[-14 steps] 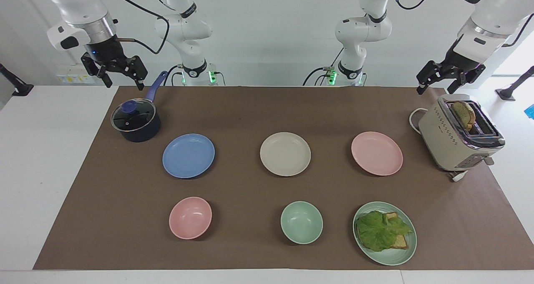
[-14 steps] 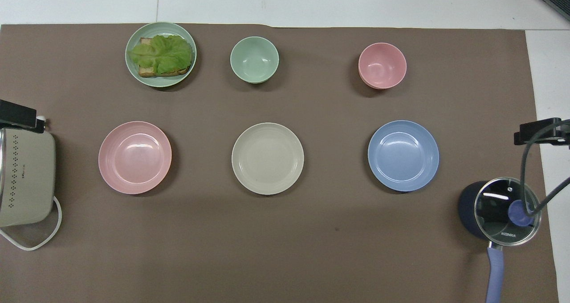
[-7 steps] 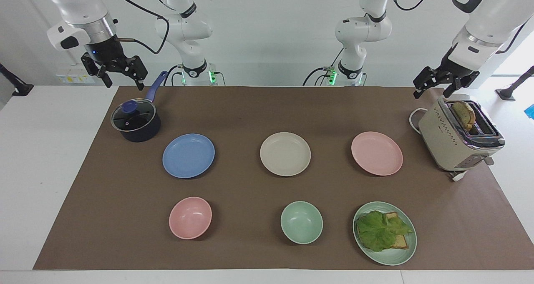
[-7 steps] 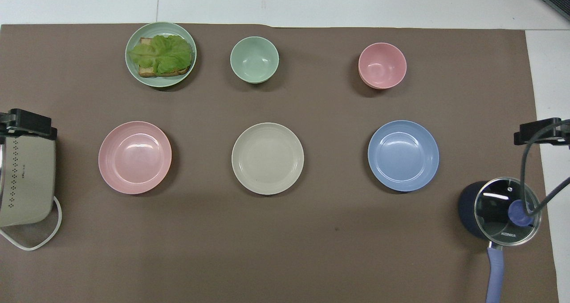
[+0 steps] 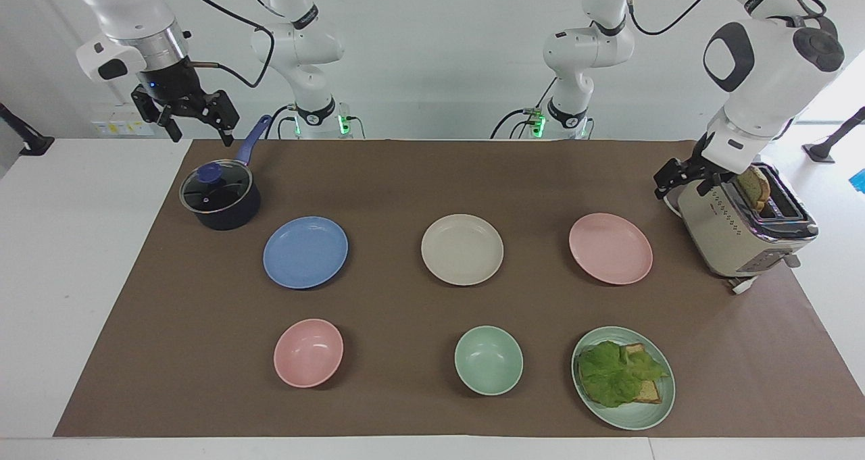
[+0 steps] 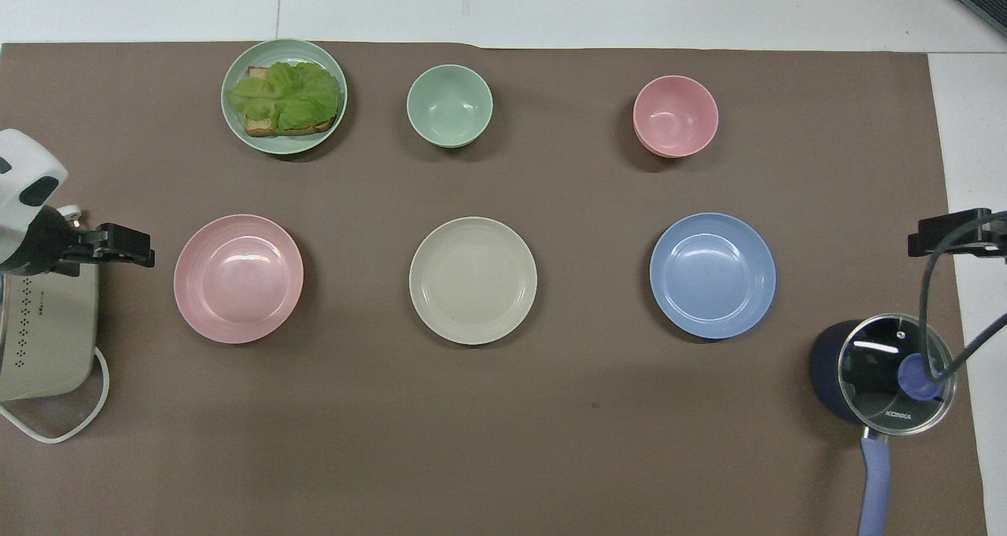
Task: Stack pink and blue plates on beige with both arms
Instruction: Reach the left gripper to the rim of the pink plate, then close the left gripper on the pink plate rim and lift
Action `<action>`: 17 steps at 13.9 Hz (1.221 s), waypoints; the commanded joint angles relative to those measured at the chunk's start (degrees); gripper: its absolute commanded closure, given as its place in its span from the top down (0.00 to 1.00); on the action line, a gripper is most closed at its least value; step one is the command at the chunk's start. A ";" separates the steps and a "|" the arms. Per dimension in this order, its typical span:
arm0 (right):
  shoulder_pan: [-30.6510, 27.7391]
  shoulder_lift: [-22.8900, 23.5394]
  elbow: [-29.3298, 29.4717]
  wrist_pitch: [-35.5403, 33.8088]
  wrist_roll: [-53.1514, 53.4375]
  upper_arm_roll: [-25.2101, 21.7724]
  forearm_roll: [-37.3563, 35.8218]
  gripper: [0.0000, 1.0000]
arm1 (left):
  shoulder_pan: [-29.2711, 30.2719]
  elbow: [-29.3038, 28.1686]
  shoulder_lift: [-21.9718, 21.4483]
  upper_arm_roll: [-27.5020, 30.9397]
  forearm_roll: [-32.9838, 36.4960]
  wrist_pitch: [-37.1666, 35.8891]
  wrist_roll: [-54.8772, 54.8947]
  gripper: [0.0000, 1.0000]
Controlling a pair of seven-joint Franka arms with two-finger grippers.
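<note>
Left gripper [image 5: 676,180] hangs empty, jaws spread, touching nothing — toaster [image 5: 736,234] right beside it, pink plate [image 5: 610,248] just past it toward the beige plate [image 5: 462,249]. Right gripper [image 5: 192,119], also spread, waits above the saucepan [image 5: 219,200], blue plate [image 5: 305,252] nearby. Risk: the wrist clipping the toaster on descent.

In the overhead view the toaster [image 6: 47,327] is cut off by the frame edge, its slots out of sight, and the left arm's wrist covers its upper corner. The saucepan [image 6: 885,375] handle runs off the bottom edge there, and a black cable crosses its glass lid; only the tip of the right gripper [image 6: 948,234] enters the frame. In the facing view both arms' upper links leave the top edge, and the lettuce [image 5: 615,372] hides most of the bread on the green plate [image 5: 635,416].
</note>
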 commanded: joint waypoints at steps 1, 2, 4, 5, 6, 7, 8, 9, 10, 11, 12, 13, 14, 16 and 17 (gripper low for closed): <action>-0.39 -0.57 -0.38 0.12 -1.59 0.31 -0.22 1.00 | 1.52 -4.93 2.02 -0.45 0.82 6.28 2.09 1.00; -0.47 -0.57 -0.46 0.12 -1.59 0.31 -0.22 1.00 | 1.52 -5.02 4.21 -0.45 0.82 7.69 2.18 1.00; -0.39 -0.57 -0.46 0.12 -1.59 0.31 -0.22 1.00 | 1.52 -5.11 6.86 -0.45 0.82 9.28 2.53 1.00; -0.39 -0.57 -0.46 0.12 -1.59 0.31 -0.31 1.00 | 1.61 -5.63 7.92 -0.45 0.82 9.98 3.06 1.00; -0.39 -0.66 -0.46 0.12 -1.59 0.31 -0.22 1.00 | 1.61 -6.16 9.14 -0.45 0.82 11.90 3.23 1.00; -0.47 -0.66 -0.46 0.12 -1.59 0.31 -0.22 1.00 | 1.69 -7.47 9.59 -0.45 0.82 14.45 3.24 1.00; -0.48 -0.57 -0.46 0.12 -1.59 0.31 -0.22 1.00 | 1.69 -8.53 9.68 -0.45 0.82 15.34 3.32 1.00; -0.39 -0.66 -0.46 0.12 -1.59 0.40 -0.22 1.00 | 1.78 -9.50 10.47 -0.45 0.82 16.39 3.50 1.00; -0.47 -0.66 -0.46 0.03 -1.59 0.31 -0.22 1.00 | 1.78 -9.85 11.17 -0.45 0.82 17.19 3.24 1.00; -0.48 -0.57 -0.46 0.12 -1.59 0.31 -0.22 1.00 | 2.04 -9.77 11.09 -0.45 0.82 16.50 3.32 1.00; -0.48 -0.66 -0.46 0.12 -1.59 0.31 -0.22 1.00 | 2.22 -9.77 11.09 -0.45 0.82 16.49 3.32 1.00; -0.48 -0.66 -0.46 0.12 -1.59 0.31 -0.22 1.00 | 2.31 -9.77 11.09 -0.45 0.82 16.49 3.24 0.96; -0.48 -0.66 -0.46 0.12 -1.59 0.31 -0.22 1.00 | 2.31 -9.77 11.09 -0.45 0.82 16.49 3.32 0.62; -0.48 -0.66 -0.46 0.03 -1.59 0.31 -0.22 1.00 | 2.31 -9.68 11.09 -0.45 0.82 16.41 3.32 0.11; -0.48 -0.66 -0.46 -0.14 -1.59 0.31 -0.22 1.00 | 2.31 -9.68 11.09 -0.45 0.82 16.32 3.32 0.00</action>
